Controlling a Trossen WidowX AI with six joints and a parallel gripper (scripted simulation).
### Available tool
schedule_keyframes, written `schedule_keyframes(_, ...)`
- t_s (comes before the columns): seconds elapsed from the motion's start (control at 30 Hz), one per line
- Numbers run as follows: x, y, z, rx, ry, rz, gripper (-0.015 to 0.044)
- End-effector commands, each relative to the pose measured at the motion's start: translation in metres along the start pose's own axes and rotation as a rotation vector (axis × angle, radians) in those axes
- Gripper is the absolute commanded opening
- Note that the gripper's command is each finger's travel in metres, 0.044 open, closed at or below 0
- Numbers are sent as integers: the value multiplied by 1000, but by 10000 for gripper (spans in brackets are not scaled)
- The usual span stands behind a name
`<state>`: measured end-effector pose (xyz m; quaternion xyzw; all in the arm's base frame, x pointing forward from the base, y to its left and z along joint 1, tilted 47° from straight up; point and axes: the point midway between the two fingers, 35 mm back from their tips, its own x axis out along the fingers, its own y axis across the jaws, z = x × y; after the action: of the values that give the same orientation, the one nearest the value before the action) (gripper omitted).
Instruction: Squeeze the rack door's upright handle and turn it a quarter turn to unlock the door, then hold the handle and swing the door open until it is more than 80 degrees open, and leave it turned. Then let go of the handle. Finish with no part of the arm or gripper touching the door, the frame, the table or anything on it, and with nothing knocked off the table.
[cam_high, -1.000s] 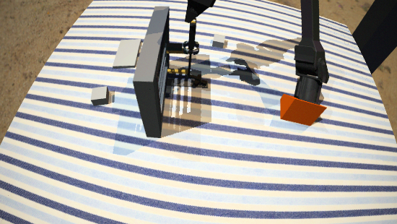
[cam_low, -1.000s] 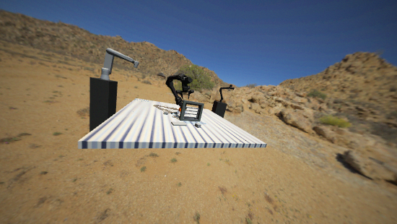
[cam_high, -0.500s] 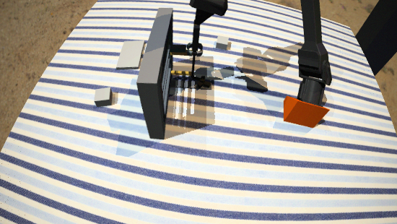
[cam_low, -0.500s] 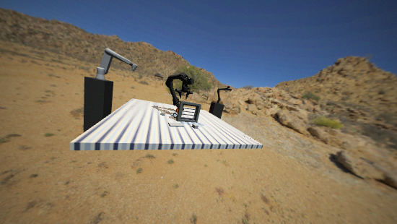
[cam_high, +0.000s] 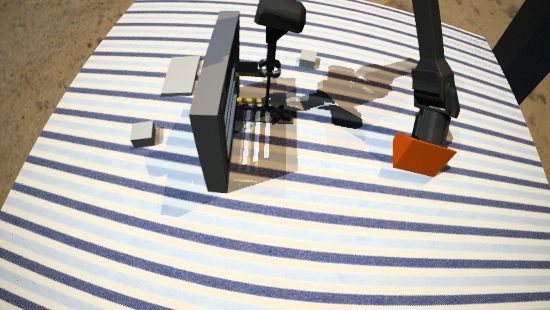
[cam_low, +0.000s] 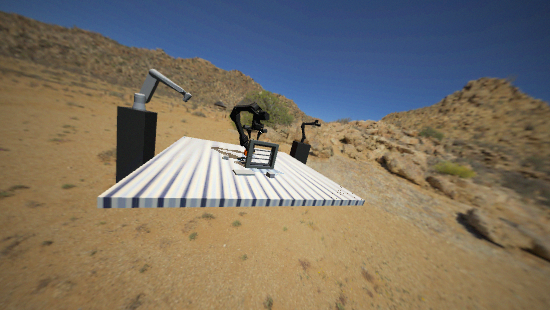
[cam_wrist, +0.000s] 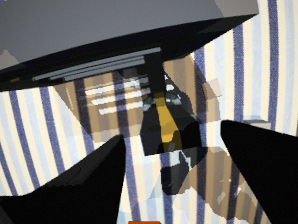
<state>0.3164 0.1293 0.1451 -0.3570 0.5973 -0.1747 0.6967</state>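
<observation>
The grey frame (cam_high: 216, 75) (cam_low: 276, 155) (cam_wrist: 115, 22) stands upright on the striped table (cam_high: 350, 240) (cam_low: 150, 192). The barred door (cam_high: 230, 102) (cam_low: 261, 156) (cam_wrist: 100, 66) looks shut, in line with the frame. The black upright handle (cam_high: 268, 90) (cam_wrist: 168, 125) with yellow marks stands out from the door on the arm's side. My gripper (cam_high: 271, 41) (cam_wrist: 172, 135) is open, pointing down at the handle's upper end. In the wrist view the handle shows between the two spread fingers, with a gap on each side. Whether the fingertips reach down beside it, and how far the handle is turned, I cannot tell.
A flat pale plate (cam_high: 180, 76) (cam_low: 243, 172) and a small grey block (cam_high: 143, 134) (cam_low: 270, 175) lie behind the frame. Another small block (cam_high: 308, 59) (cam_low: 225, 158) lies beyond the handle. An orange wedge (cam_high: 422, 156) is at the arm's foot.
</observation>
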Motion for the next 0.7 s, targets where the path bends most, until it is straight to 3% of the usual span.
schedule_keyframes(0.0, 7, 1, -1, -18, 29, -2, 281)
schedule_keyframes(0.67, 39, 1, -4, -48, 138, -8, 281)
